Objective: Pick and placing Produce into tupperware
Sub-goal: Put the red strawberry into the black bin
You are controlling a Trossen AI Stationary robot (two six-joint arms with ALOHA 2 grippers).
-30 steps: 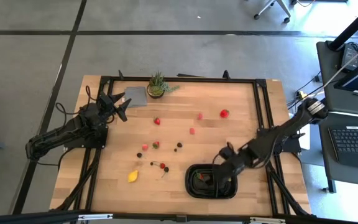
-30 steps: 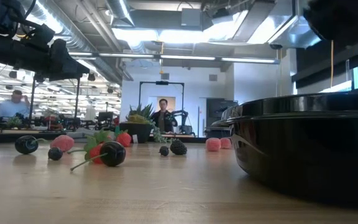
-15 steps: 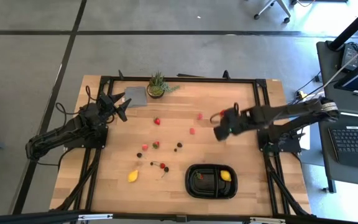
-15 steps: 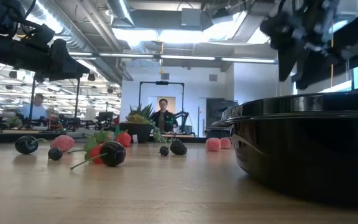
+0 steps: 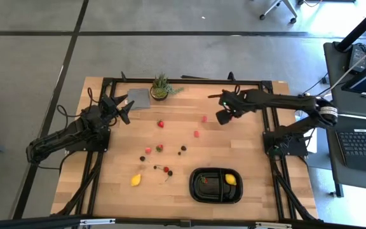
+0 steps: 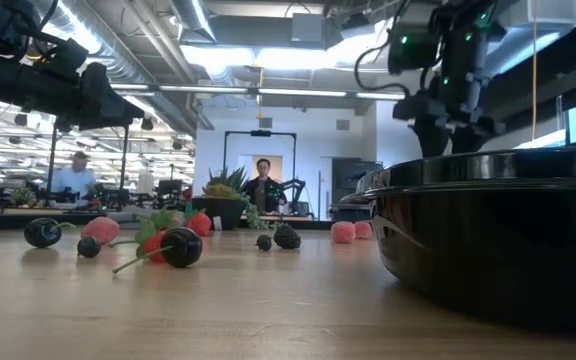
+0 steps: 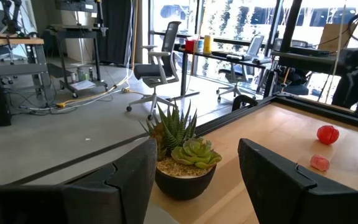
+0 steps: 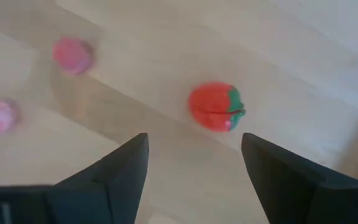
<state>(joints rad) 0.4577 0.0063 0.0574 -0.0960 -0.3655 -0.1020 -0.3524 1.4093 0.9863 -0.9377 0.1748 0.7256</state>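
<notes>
**A:** Where does the right gripper stand?

**B:** Above the far right part of the table, fingers apart and empty. In its wrist view a red strawberry lies on the bare wood just ahead of the gap between the fingers. I judge that to be the next pick.

**A:** How should it go in?

**B:** Centre the gap over the berry, drop straight down, and close gently; the piece is small and round and would likely roll if one finger reached it first.

**A:** Anything crowding it?

**B:** Two pink bits lie off to one side, apart from the berry. The table's right edge and its black frame are near, so the open room is towards the middle.

**A:** And the tupperware?

**B:** Near the front edge, right of centre, already holding a lemon. The wood between looks open, the other fruit lying further left.

**A:** The left gripper?

**B:** It waits, fingers apart, at the far left corner beside the potted plant.
</notes>
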